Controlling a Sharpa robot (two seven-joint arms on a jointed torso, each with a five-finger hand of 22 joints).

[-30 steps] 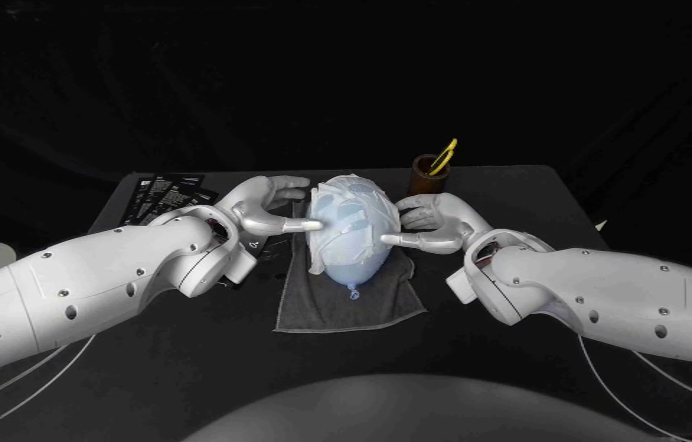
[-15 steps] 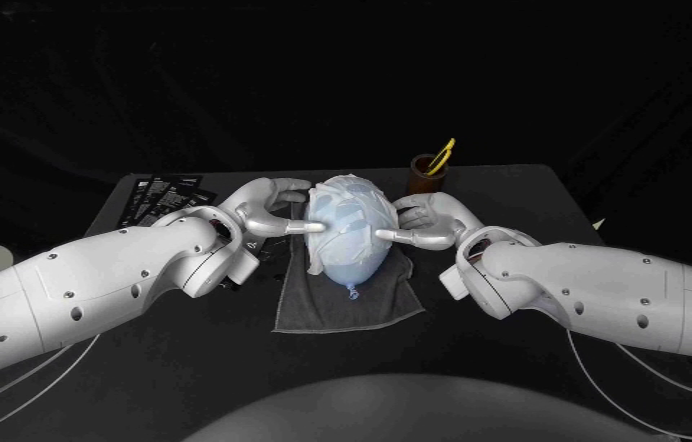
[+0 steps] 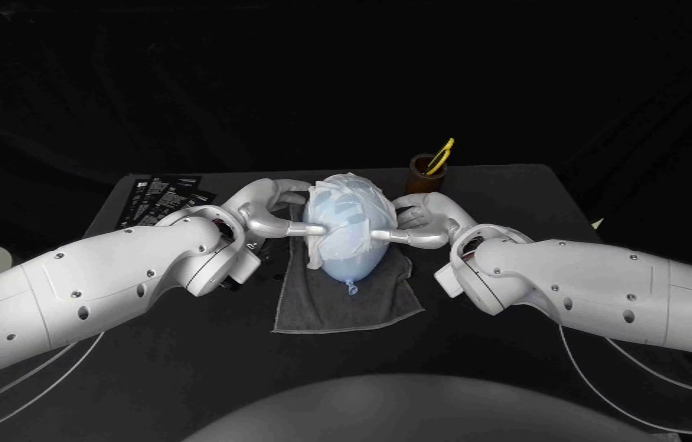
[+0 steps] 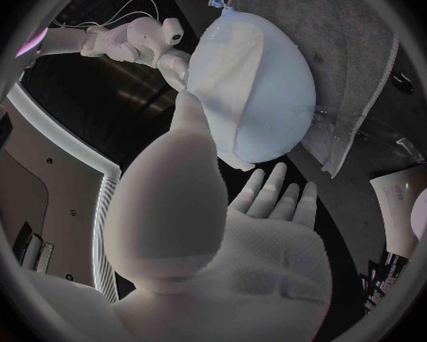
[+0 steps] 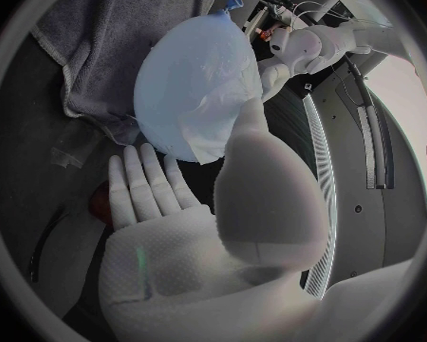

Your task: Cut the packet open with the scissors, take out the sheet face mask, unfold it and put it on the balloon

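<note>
Mask, where is it?

It lies over the balloon. The balloon lies on its side on a grey towel in the middle of the table.

What are the hands doing?

The left hand is at one side of the balloon and the right hand is at the other. Each one sticks its thumb out and touches the mask with the tip. The other fingers are straight and lie close side by side, near the round end of the balloon. I cannot tell if they touch it. They pinch nothing.

So what is the job now?

I think it is smoothing. The mask looks wrinkly, so the thumbs should rub it flat, softly, from the middle out to the sides.

Why softly?

A balloon is round, smooth and squishy. It can roll or slip away if one side gets pushed harder, so both hands should push the same. The towel is soft and fuzzy, and I think it helps stop the rolling.

And the mask?

It is thin and white. I think it is damp, so it should stick, but it could tear or bunch up if pulled. The balloon is pale blue, with a little knot pointing at the robot.

What else is there?

Scissors with yellow handles stand in a brown cup behind the right hand. Dark packets lie at the far left corner.
</note>
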